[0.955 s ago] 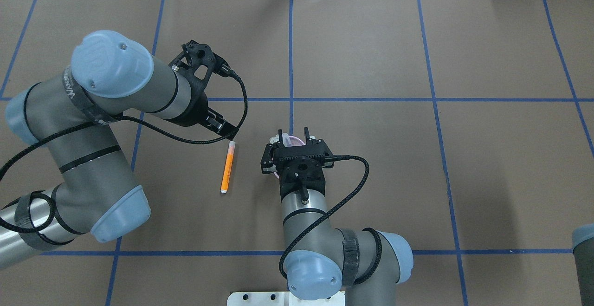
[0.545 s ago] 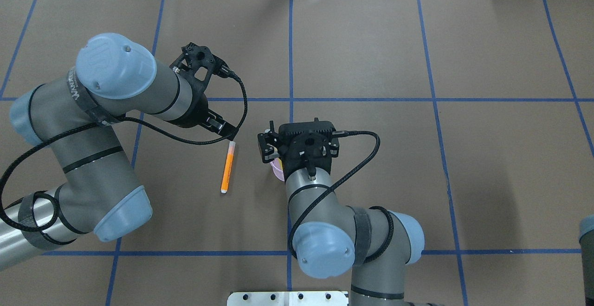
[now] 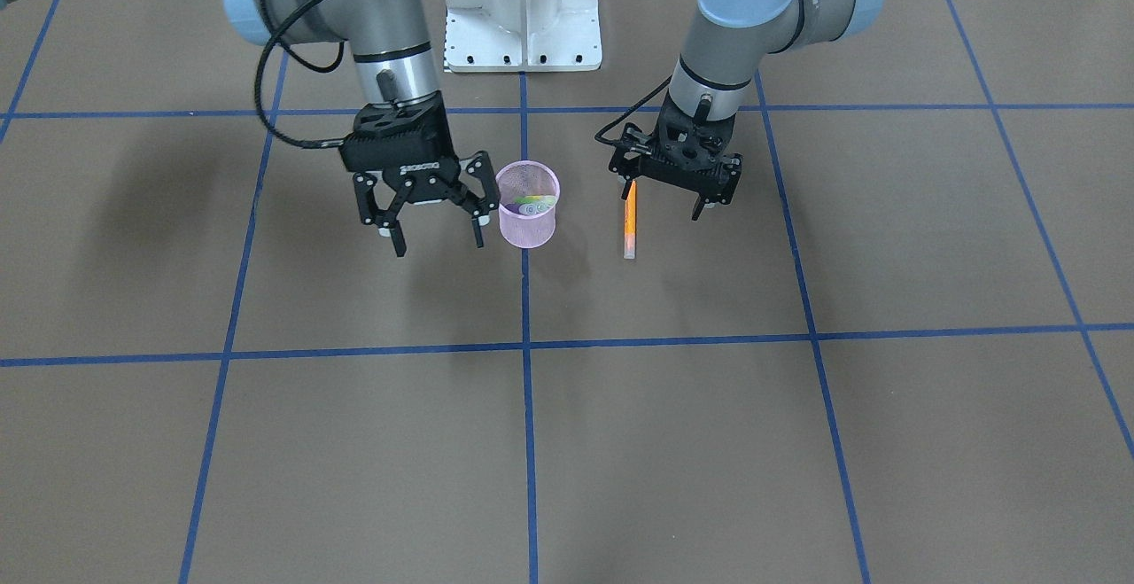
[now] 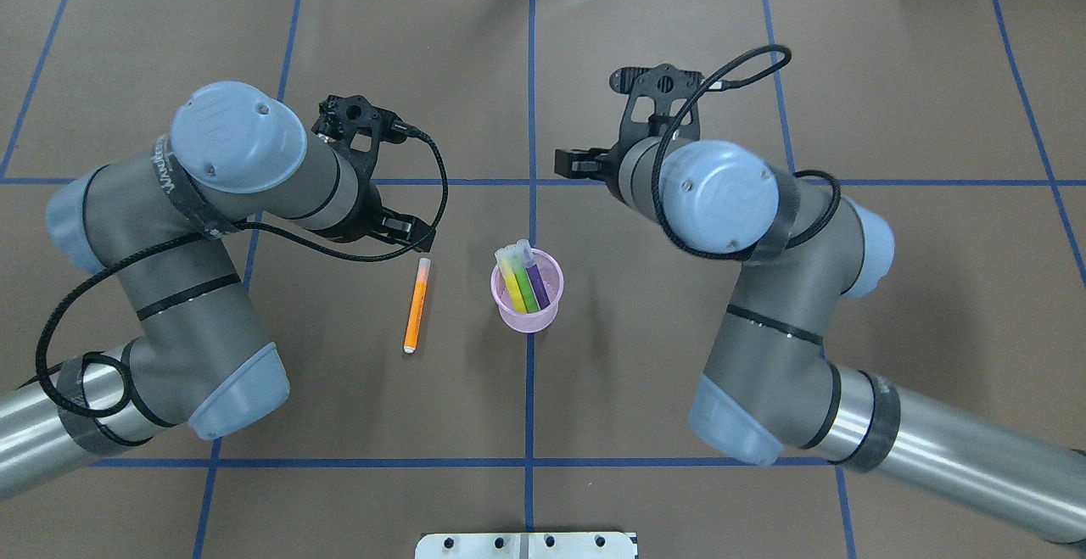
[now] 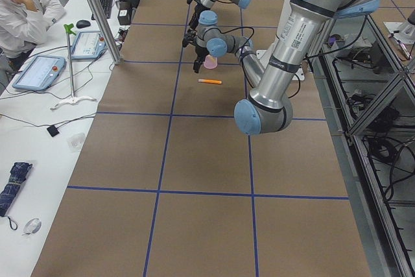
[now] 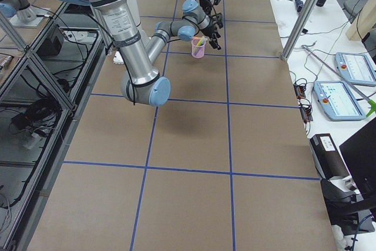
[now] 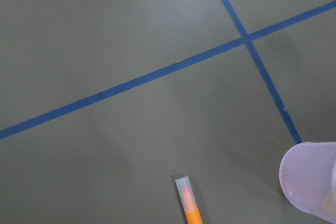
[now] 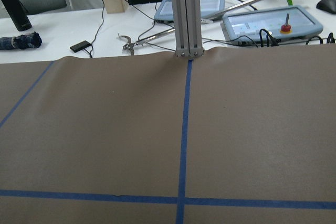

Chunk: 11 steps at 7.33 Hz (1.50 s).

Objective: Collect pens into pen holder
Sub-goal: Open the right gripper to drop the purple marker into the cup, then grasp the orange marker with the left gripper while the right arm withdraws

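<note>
Table (image 4: 891, 75): brown paper marked off by blue tape lines, bearing the pen holder (image 4: 526, 324) beside a crossing of those lines.

Left arm (image 4: 170, 287): bent over the table on the robot's left of the pen holder, wrist turned downward.

Right arm (image 4: 764, 304): reaching in on the robot's right of the pen holder, elbow folded, wrist lifted past the holder's far side.

Left gripper (image 3: 662, 201): hanging above the table near the pen holder, on the left-arm side of it. Fingers spread apart, holding nothing. Over the orange pen's cap end in the overhead view.

Right gripper (image 3: 439, 247): raised clear of the table, just beside the pen holder in the front-facing view. Fingers splayed wide, nothing between them.

Pen holder itself: pink mesh cup, upright, touched by neither gripper.

Orange pen (image 4: 415, 309): flat on the table, near the pen holder on the robot's left but apart from it. Laid roughly near-to-far, pale cap at the end level with the holder's far rim. In the left wrist view, only that cap end showing at the bottom edge, with the holder's rim in the lower right corner.

Inside the pen holder, leaning side by side toward its far rim, caps up: yellowish pen (image 4: 511, 283), green pen (image 4: 524, 286), purple pen (image 4: 537, 283).
</note>
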### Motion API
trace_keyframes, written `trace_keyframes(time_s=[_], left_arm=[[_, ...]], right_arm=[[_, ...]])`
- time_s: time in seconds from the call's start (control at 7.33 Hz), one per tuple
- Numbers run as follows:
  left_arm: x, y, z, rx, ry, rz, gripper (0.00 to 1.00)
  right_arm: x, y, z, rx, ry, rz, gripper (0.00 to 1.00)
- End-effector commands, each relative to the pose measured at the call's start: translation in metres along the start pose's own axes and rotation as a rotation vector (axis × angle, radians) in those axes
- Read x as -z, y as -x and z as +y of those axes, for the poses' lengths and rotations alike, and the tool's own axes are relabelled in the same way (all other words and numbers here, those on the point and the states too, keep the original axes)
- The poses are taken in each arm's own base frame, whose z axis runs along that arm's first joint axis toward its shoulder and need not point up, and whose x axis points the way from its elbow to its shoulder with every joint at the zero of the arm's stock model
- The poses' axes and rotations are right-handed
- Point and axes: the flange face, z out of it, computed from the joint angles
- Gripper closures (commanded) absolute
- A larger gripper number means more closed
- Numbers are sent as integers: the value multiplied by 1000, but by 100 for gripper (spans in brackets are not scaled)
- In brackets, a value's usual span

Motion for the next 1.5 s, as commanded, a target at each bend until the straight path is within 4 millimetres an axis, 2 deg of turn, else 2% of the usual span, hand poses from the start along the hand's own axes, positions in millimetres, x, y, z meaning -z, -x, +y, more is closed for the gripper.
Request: trace_keyframes(time_s=[0.0,0.14,0.27,0.41,0.55,0.68,0.95,1.09,1.36], left_arm=[[-35,-22,26,117,24,-37,0],[-46,-23,30,119,40,-49,1],[-55,-24,30,121,57,-57,1],[-61,-25,33,121,67,-64,8],[-73,-27,39,114,85,-74,14],[-79,-33,38,111,92,-78,30],[-84,-42,43,101,103,-76,39],[-88,-41,44,101,108,-82,44],[-93,-40,45,99,114,-89,49]], right_arm=[[17,-84,-88,7,189,19,1],[22,-129,-109,20,230,21,1],[23,-161,-118,80,241,33,1],[22,-180,-120,90,244,50,1],[21,-191,-120,102,248,54,1],[24,-203,-125,115,259,47,1],[29,-243,-132,174,291,40,1],[31,-252,-134,169,296,41,1],[31,-252,-134,170,294,41,0]])
